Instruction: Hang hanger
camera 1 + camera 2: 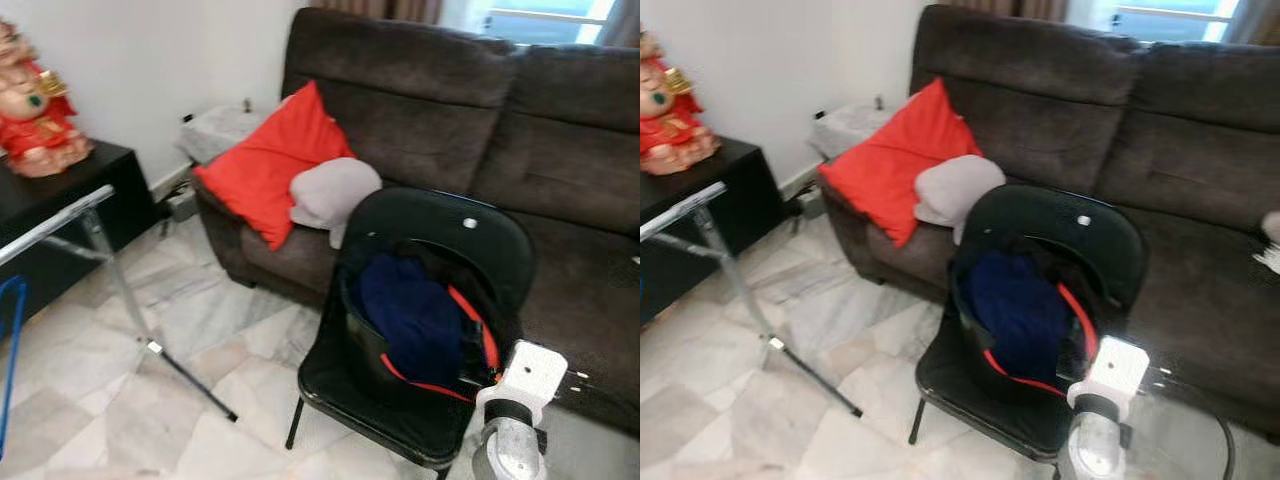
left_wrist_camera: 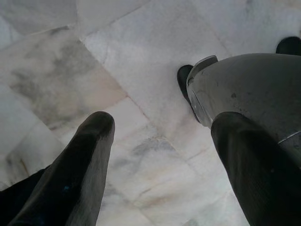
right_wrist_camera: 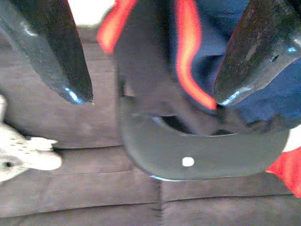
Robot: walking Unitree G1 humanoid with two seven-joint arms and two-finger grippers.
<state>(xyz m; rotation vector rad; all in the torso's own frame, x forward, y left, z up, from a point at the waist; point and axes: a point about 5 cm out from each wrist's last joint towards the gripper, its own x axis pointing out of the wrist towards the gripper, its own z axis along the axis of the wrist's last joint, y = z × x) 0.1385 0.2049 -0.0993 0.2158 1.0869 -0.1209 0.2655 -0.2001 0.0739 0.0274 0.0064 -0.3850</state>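
No writing, label, brand, number or sign can be read anywhere here. The chair has a small white dot on its black backrest, with no letters on it. The red figure on the black cabinet carries gold trim, but no characters can be made out. The bag's orange stripes are plain.
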